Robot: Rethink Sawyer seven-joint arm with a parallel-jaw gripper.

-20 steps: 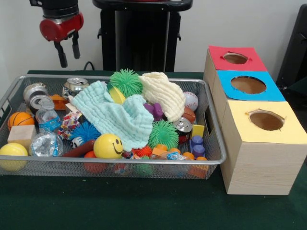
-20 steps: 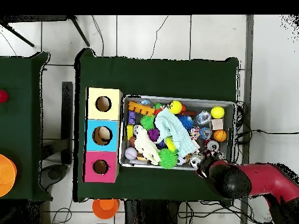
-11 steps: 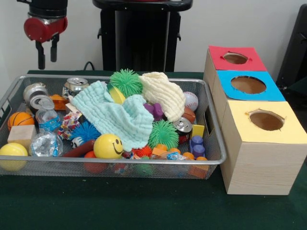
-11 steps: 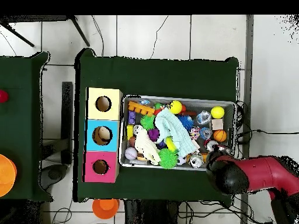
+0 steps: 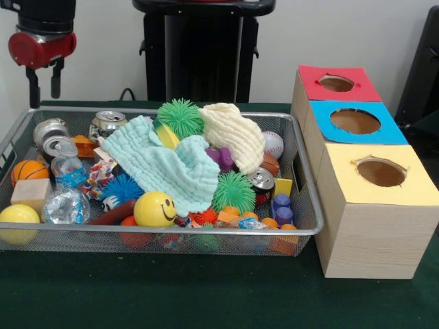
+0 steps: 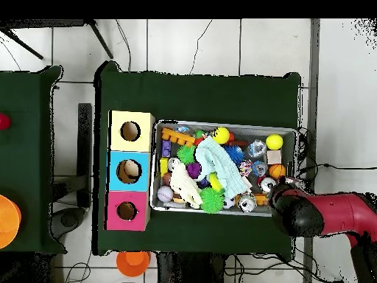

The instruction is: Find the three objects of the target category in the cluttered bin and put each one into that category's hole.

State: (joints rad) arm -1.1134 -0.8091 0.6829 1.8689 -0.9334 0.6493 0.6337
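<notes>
The gripper (image 5: 41, 77) hangs empty, fingers apart, above the bin (image 5: 206, 233) corner (cans (image 5: 60, 145) below); descending, it probably hits the rim.

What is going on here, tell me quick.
A red robot arm is sorting a cluttered wire bin into three boxes with holes: red, blue and yellow. Right now its claw hangs open and empty above the bin's corner, by the cans. It touches nothing. Two cloths lie across the heap of balls, cans and blocks.
</notes>
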